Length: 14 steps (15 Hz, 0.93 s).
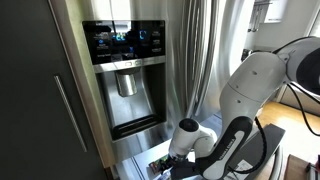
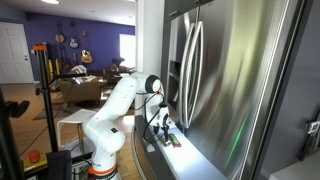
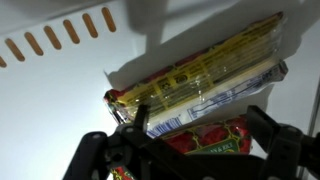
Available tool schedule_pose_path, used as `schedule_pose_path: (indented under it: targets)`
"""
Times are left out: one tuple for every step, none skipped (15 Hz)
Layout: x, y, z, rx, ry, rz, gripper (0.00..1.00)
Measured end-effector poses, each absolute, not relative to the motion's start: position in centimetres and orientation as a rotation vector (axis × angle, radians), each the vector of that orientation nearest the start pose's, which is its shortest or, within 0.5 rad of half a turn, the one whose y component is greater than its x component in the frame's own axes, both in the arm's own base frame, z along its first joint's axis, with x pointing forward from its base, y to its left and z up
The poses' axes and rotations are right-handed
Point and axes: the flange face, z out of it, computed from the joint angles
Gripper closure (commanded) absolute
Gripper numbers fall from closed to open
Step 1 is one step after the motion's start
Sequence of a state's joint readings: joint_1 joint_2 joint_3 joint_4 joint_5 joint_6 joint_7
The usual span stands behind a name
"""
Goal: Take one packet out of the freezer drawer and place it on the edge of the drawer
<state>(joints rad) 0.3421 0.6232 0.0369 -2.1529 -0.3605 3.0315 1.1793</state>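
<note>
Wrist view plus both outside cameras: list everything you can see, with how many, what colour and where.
fridge: one, stainless steel, fills much of both exterior views
dispenser: one, black, set in the fridge door
drawer: one, pale white inside, pulled out at the fridge's foot
packets: two, side by side in the drawer; one olive-yellow and clear bluish-white, the other red with green
sofa: one, brown, in the room behind
guitars: several, on the purple wall
arm: one, white, bent down towards the drawer
gripper: one, black, open, a finger on either side of the packets
</note>
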Motion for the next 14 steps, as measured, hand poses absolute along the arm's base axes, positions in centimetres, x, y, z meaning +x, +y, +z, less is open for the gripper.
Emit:
schedule_pose_path:
  targets:
    - [52.4,23.8,12.7,-2.904,0.7,-0.332,0.0]
    - [52.6,23.8,12.5,-2.898,0.715,-0.33,0.0]
    - [52.7,24.0,12.3,-2.893,0.726,-0.329,0.0]
    - [52.8,24.1,12.2,-2.889,0.737,-0.326,0.0]
    - [52.9,24.3,12.1,-2.885,0.746,-0.322,0.0]
    - [52.9,24.4,11.9,-2.881,0.753,-0.315,0.0]
    - [52.9,24.5,11.7,-2.878,0.759,-0.306,0.0]
    - [52.8,24.6,11.4,-2.877,0.764,-0.296,0.0]
    - [52.8,24.6,11.2,-2.875,0.769,-0.287,0.0]
    - [52.8,24.5,11.1,-2.875,0.773,-0.281,0.0]
    - [52.9,24.5,11.0,-2.873,0.779,-0.276,0.0]
    - [53.0,24.5,11.1,-2.874,0.784,-0.273,0.0]
    - [53.0,24.5,11.1,-2.876,0.789,-0.272,0.0]
    - [53.1,24.6,11.2,-2.88,0.788,-0.276,0.0]
